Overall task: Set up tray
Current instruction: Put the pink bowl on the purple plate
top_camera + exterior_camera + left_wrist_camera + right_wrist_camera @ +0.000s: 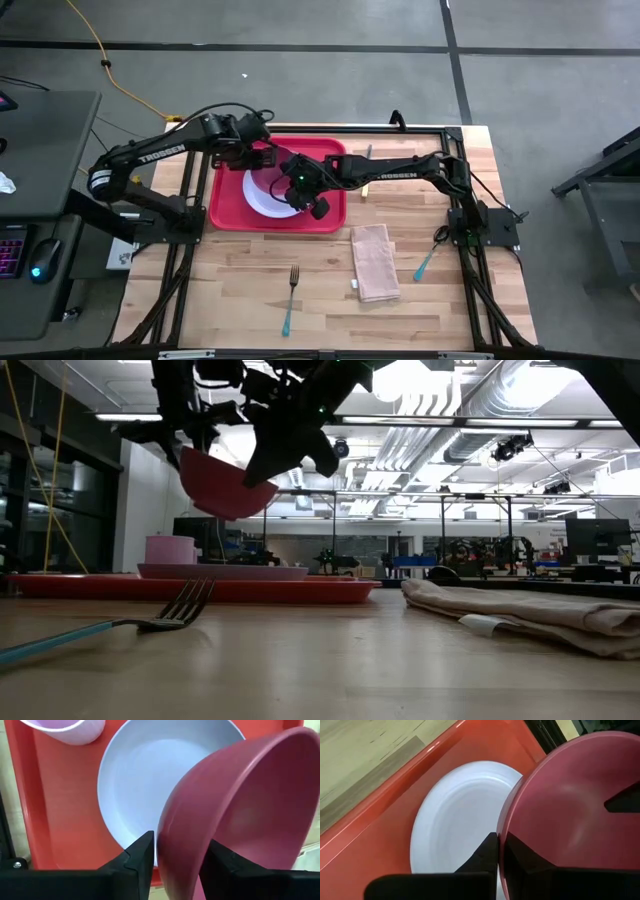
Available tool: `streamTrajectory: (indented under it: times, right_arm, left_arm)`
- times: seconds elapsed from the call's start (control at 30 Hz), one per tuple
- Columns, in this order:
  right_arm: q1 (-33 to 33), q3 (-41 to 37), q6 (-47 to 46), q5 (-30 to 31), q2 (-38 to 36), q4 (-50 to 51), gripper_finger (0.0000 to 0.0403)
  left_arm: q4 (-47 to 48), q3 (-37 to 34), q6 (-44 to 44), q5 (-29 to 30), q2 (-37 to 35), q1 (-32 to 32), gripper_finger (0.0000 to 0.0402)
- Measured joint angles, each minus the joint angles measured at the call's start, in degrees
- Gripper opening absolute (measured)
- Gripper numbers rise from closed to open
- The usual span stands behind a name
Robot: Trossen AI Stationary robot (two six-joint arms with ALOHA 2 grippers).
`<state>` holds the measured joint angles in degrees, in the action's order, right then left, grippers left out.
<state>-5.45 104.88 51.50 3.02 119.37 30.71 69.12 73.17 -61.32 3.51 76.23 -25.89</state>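
Both arms meet above the red tray (225, 205), which lies flat at the far left part of the table with its long axis running left to right. A dark pink bowl (215, 485) hangs in the air between them, tilted, well clear of the lavender plate (262, 195) that sits in the tray directly beneath it. The left gripper (175, 857) is closing on the bowl's rim, one finger inside and one outside; the right gripper (501, 855) grips the rim from the opposite side in the same way. A pale pink cup (170, 549) stands on the tray beyond the plate. So the target lies straight down from the claws, and I judge the next move to be the left gripper closing fully on the rim, then the right letting go. A fork (290, 298) and a folded napkin (374, 262) wait on the bare wood nearer me, closer to the right arm's side.
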Motion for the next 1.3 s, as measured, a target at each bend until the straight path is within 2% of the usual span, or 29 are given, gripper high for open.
streamTrajectory:
  times: [0.13,0.4,0.63,0.77,1.1,1.2,1.3]
  right_arm:
    - [0.0,0.0,-0.01,-0.01,0.0,0.13,0.0]
    - [0.0,0.28,0.23,0.09,-0.37,-0.71,0.0001]
    - [0.0,0.19,0.21,-0.48,-0.22,-1.61,0.0001]
    - [0.04,0.08,0.19,-0.51,-0.11,-3.3,0.0001]
    - [0.13,0.07,-0.35,1.43,-0.09,-2.82,0.0001]
    - [0.4,0.07,-0.61,2.77,-0.09,-2.69,0.0016]
    - [0.76,0.07,-0.65,4.85,-0.08,-2.63,0.0052]
  left_arm:
    - [0.07,0.0,-0.02,0.02,0.09,-0.01,0.0133]
    - [1.37,-0.24,1.5,1.96,0.28,-0.04,0.002]
    - [3.35,-0.24,0.03,1.85,0.26,-0.02,0.0027]
    - [4.6,-0.2,0.0,1.85,0.19,-0.02,0.0016]
    - [4.33,-0.04,0.0,3.84,0.13,0.0,0.0016]
    - [4.31,-0.02,-0.24,4.48,0.13,0.0,0.0016]
    - [4.1,0.02,-0.5,4.56,0.48,-0.02,0.0016]
